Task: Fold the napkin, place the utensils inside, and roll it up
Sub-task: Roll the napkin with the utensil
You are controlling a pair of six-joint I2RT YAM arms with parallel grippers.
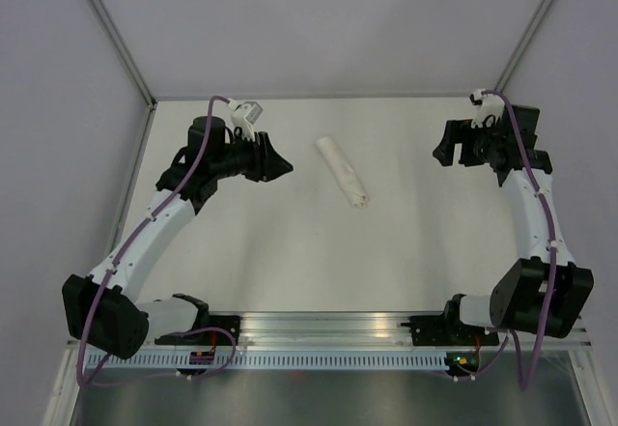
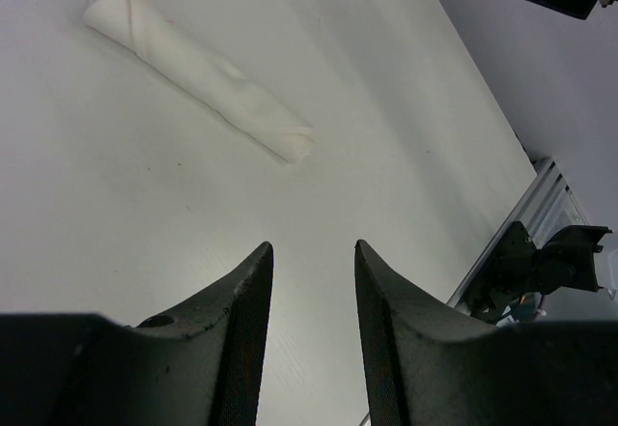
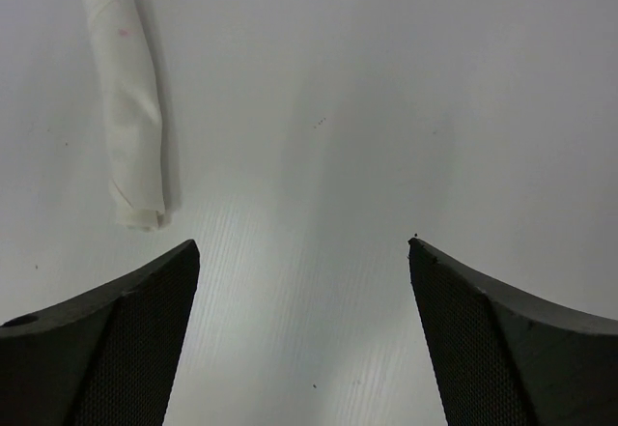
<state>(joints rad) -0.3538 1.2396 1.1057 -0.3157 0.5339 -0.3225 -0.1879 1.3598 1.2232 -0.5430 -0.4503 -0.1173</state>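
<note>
The napkin lies rolled into a tight white tube at the middle back of the table, slanting from far left to near right. It also shows in the left wrist view and the right wrist view. No utensils show; they are hidden or out of view. My left gripper is open and empty, to the left of the roll and apart from it; in its own view only bare table lies between its jaws. My right gripper is wide open and empty, well to the right of the roll; it also shows in its own view.
A metal rail with the arm bases runs along the near edge. Grey walls close the table at the back and sides. The right arm's base shows at the right of the left wrist view.
</note>
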